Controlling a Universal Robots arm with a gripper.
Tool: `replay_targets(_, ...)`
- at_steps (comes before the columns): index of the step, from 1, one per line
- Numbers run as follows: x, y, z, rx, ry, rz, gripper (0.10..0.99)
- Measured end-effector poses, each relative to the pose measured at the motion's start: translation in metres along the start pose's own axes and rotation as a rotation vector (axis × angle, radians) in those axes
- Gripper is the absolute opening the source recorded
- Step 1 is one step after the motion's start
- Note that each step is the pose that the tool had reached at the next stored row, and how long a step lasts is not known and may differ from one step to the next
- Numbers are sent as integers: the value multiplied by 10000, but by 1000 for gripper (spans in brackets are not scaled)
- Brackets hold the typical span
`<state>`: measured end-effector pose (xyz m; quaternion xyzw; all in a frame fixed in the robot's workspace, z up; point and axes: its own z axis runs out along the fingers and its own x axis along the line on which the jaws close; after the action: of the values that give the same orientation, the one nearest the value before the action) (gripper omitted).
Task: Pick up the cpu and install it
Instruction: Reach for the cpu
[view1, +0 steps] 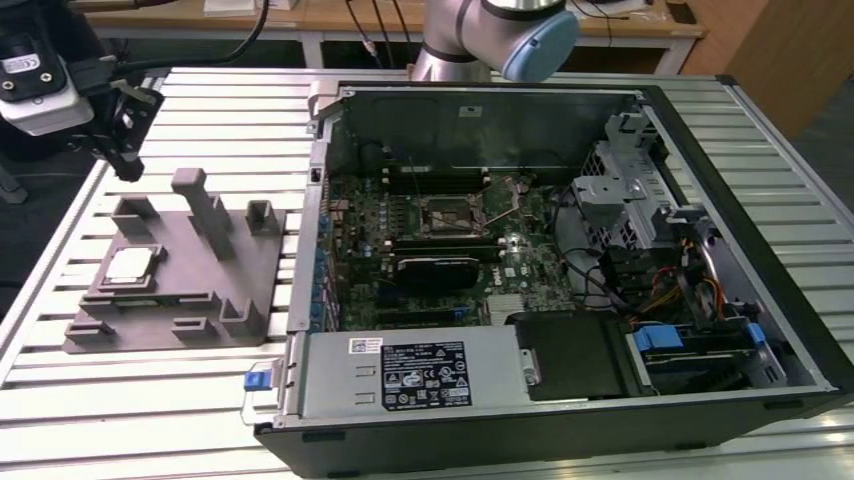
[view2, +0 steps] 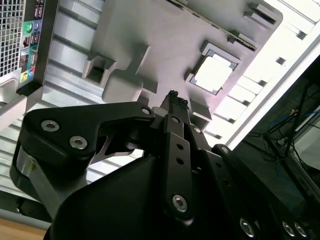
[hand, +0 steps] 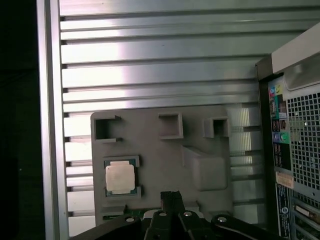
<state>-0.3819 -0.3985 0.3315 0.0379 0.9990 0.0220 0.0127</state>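
The cpu (view1: 130, 265) is a small square chip with a pale silver top. It lies flat in a recess of the grey plastic block (view1: 200, 300) at the exterior view's left, and both wrist views show the cpu (view2: 214, 74) (hand: 120, 178) there too. My gripper (view1: 123, 152) hangs above the table beyond the block, apart from the chip. Its fingers (view2: 173, 102) (hand: 171, 199) stand together, shut on nothing. The open computer case (view1: 747, 130) lies at the exterior view's right, with the motherboard socket (view1: 447, 212) near its middle.
The grey block has upright tabs (view1: 200, 195) between the chip and the case. The case's near wall (view1: 318, 150) rises beside the block. A ribbed metal table (view1: 134, 400) carries everything. A power supply (view1: 400, 375) and cables (view1: 667, 290) sit inside the case.
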Motion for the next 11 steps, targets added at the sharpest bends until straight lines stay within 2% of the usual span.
replay_targets(11, 94, -6, 131, 1, 13, 0, 106)
